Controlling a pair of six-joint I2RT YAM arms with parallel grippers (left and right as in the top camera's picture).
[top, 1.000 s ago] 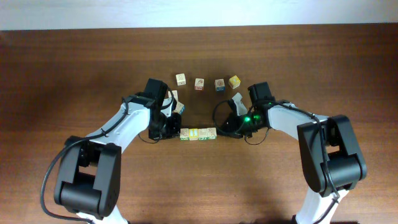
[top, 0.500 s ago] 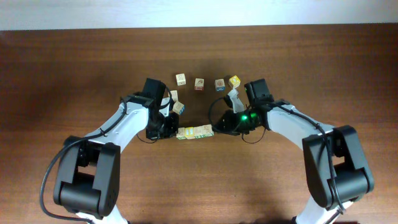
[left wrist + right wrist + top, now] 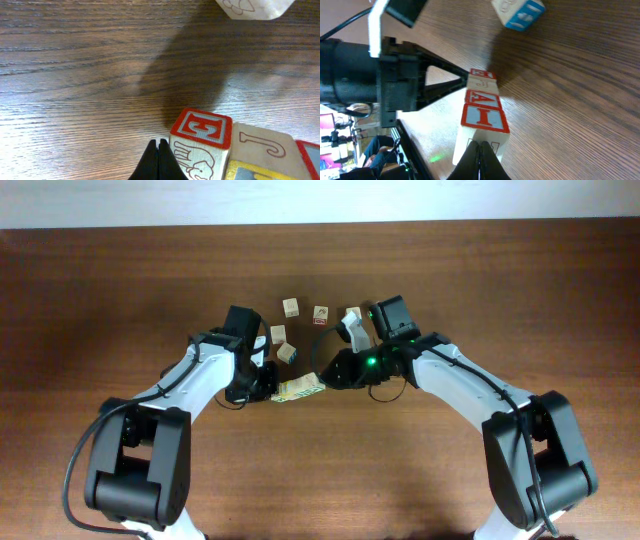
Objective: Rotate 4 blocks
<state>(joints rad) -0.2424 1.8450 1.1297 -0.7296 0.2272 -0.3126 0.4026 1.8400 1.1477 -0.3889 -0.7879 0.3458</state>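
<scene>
Both grippers have the jaws pressed together, nothing held between them. L gripper (image 3: 158, 150) has its tip at the 9 o'clock side of the E block (image 3: 202, 126), touching or almost; I cannot say which. This block shows a red "E" in a red frame on top and an elephant drawing on the side twd the cam. Beside it at 3 o'clock is the J block (image 3: 262, 143) w/ a pale "J", then a third one w/ a red frame, cut by the pic edge.

From the R wrist cam, R gripper (image 3: 480, 148) meets the near face of the I block (image 3: 484, 118), a red "I" in a red frame. The 4 blocks make one row (image 3: 299, 388) near the centre of the table (image 3: 120, 280), end to end btw the two tips. Overhead, the row runs approx 8 to 2 o'clock.

Some loose blocks (image 3: 290, 307) lie at 12 o'clock of the row, apart from it; their print is too small to read. The R wrist cam shows a blue-marked block (image 3: 518, 12) beyond the row.
</scene>
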